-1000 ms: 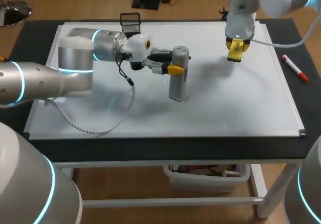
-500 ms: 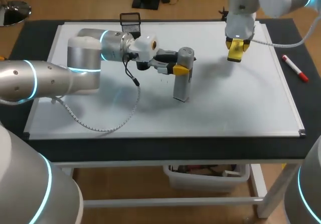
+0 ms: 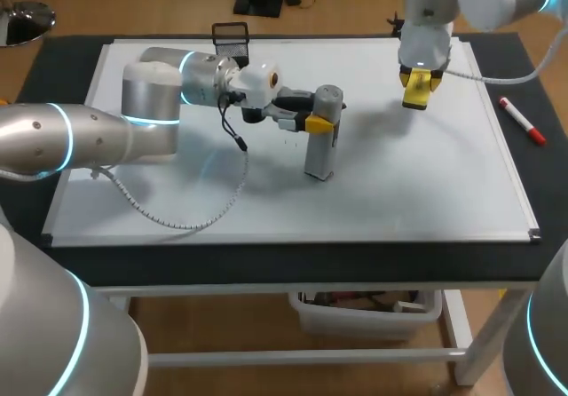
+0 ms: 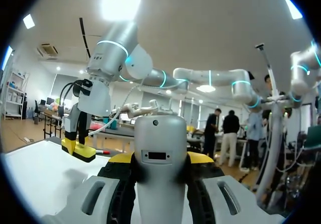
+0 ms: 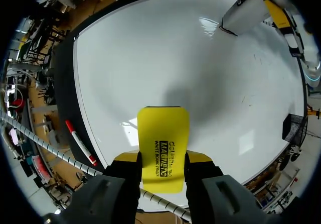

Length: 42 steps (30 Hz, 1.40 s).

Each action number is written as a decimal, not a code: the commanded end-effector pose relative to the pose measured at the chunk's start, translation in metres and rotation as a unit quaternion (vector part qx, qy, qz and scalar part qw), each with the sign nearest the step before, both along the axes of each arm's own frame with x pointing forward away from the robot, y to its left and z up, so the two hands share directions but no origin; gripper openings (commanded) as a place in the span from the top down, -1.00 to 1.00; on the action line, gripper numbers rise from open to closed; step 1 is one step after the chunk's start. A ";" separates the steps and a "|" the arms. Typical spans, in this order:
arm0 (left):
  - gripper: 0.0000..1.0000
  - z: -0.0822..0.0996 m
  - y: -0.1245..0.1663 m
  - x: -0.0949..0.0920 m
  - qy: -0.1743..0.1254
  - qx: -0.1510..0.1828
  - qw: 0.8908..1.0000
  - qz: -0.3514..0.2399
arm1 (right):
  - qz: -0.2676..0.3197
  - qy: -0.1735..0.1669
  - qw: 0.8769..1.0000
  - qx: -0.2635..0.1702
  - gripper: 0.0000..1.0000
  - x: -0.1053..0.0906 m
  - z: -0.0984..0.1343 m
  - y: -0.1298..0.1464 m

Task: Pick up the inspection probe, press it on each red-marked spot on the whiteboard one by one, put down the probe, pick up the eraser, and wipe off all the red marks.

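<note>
— Starting at the left: silver arm with a glowing blue ring, in from that side and stretched across the white rectangular whiteboard. Spiral white cable lying in a loop on the board beneath it.

— At the back edge, just behind the wrist: small black wire basket.

— On to the left gripper. Clenched from two sides on the tall grey box-shaped inspection probe, yellow tips high up near its rounded top.

— Confirmed from the left wrist: grey body pinched squarely between both fingers. Standing upright near the middle of the board, foot down on the white surface by the look from above.

— A few tiny faint marks just beside that foot. Too small to call the colour.

— Moving right: right gripper, hanging over the far right part of the board, fingers pointing down.

— Clamped on the flat yellow rectangular eraser, one finger on each long edge. Held off the surface, soft shadow on the board below.

— Well apart from the probe, too.

— Furthest right: white marker pen with red cap, lying on the black tabletop just beside the board's right edge.
</note>
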<state>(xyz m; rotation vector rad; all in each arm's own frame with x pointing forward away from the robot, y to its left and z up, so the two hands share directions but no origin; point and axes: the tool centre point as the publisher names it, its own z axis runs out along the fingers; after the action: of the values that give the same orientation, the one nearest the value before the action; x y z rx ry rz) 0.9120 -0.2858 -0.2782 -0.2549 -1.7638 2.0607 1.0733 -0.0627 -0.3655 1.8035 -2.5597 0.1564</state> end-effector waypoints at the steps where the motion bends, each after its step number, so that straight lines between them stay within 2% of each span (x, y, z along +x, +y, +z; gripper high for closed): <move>1: 1.00 -0.002 -0.001 0.003 0.001 -0.001 1.000 -0.004 | 0.001 0.000 1.000 -0.001 1.00 0.001 0.001 -0.001; 42: 1.00 -0.010 0.007 -0.001 -0.009 0.001 1.000 -0.009 | 0.001 0.000 1.000 -0.001 1.00 0.001 0.001 -0.001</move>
<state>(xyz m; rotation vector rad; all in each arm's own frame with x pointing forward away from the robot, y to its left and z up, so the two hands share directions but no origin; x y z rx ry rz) 0.9110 -0.2798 -0.2835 -0.2873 -1.7695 2.0506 1.0732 -0.0627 -0.3654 1.8035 -2.5598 0.1562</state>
